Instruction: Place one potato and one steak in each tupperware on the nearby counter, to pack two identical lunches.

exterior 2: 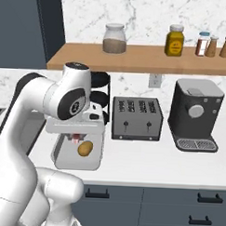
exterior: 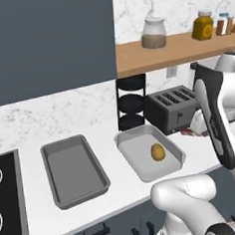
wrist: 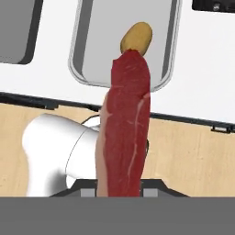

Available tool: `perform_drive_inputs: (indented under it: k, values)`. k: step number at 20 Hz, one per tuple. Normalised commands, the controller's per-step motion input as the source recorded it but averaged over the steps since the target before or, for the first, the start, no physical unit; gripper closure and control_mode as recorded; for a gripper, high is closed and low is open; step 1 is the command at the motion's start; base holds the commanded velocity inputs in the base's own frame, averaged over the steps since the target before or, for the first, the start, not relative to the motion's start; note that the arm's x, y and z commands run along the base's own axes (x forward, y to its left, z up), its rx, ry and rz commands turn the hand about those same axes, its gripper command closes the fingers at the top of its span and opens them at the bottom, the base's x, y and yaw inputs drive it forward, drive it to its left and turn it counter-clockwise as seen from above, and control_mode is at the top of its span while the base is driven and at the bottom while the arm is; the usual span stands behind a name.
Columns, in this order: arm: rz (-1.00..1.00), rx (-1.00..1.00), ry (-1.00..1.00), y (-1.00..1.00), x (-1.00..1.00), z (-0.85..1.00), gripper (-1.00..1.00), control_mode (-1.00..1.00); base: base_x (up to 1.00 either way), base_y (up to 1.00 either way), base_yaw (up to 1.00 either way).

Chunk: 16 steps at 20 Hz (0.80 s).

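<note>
My gripper (wrist: 122, 186) is shut on a long red steak (wrist: 125, 124), which juts out from the fingers toward the nearer tupperware (wrist: 94, 50). That tray (exterior: 135, 160) holds one yellow-brown potato (exterior: 157, 152), also visible as the potato (wrist: 136, 37) past the steak's tip. The hand (exterior 2: 76, 125) hovers short of this tray (exterior 2: 61, 161) and its potato (exterior 2: 85, 148). The second tupperware (exterior: 73, 170) lies to the left on the white counter (exterior: 120, 191) with nothing in it. The fingertips are visible on both sides of the steak.
A toaster (exterior: 171, 108) stands just behind the tray with the potato, beside a black rack of pans (exterior: 131, 101). A coffee machine (exterior 2: 196, 114) sits further right. The black stovetop (exterior: 6, 198) is at the left, and a wooden shelf (exterior: 174, 50) with jars is above.
</note>
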Motion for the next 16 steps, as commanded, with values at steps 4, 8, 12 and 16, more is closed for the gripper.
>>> perform_drive_inputs:
  k: [4,8,12,16]
  values:
    - [0.07,0.0,0.12,0.53,0.86,-0.42,1.0,-1.0,0.0,0.0,0.0]
    - [0.06,0.0,0.05,0.94,1.0,-0.84,1.0,-1.0,0.0,0.0,0.0]
    - [0.03,0.0,0.09,0.79,1.0,-0.98,1.0,-1.0,0.0,0.0,0.0]
    - [0.0,-0.07,0.01,0.52,1.0,-0.77,1.0,-1.0,0.0,0.0,0.0]
